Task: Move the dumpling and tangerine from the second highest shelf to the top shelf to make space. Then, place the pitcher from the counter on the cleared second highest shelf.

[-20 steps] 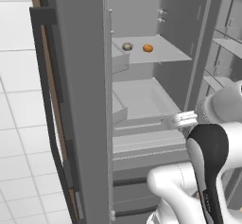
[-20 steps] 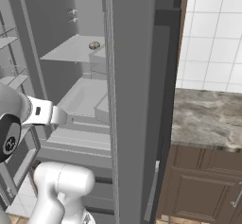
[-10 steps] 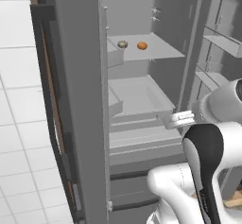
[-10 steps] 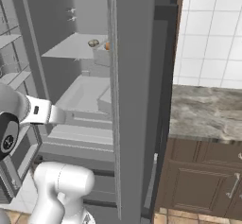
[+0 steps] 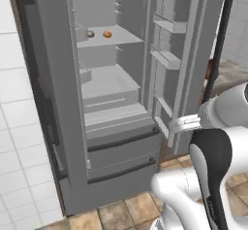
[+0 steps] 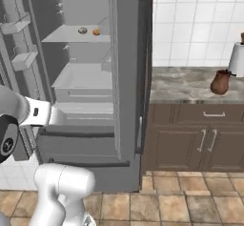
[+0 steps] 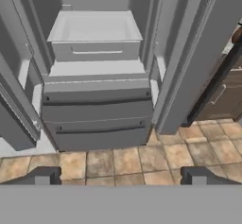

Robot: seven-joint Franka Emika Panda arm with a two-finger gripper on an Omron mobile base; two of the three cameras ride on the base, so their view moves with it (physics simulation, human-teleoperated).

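The beige-grey dumpling [image 5: 90,33] [image 6: 82,30] and the orange tangerine [image 5: 107,34] [image 6: 96,31] lie side by side on the thin flat top shelf [image 5: 123,36] [image 6: 59,35] of the open fridge. Below it, the rimmed tray-like second highest shelf [image 5: 109,83] [image 6: 78,79] [image 7: 94,29] holds nothing. The reddish-brown pitcher [image 6: 220,82] stands on the marbled counter [image 6: 186,84], right of the fridge. My gripper [image 7: 120,178] is open with nothing between its tips. It hangs well back from the fridge, facing the lower drawers.
An open fridge door with bins [image 5: 169,54] stands at the right in the left base view; another door [image 6: 19,39] is at the left in the right base view. Grey drawers [image 7: 97,109] fill the fridge bottom. Dark cabinets [image 6: 200,139] sit under the counter, and a white object [image 6: 237,58] stands behind the pitcher.
The whole picture has shifted: the base has driven, so the fridge appears from farther back and the counter with the pitcher has come into the right base view. Nothing in the fridge moved.
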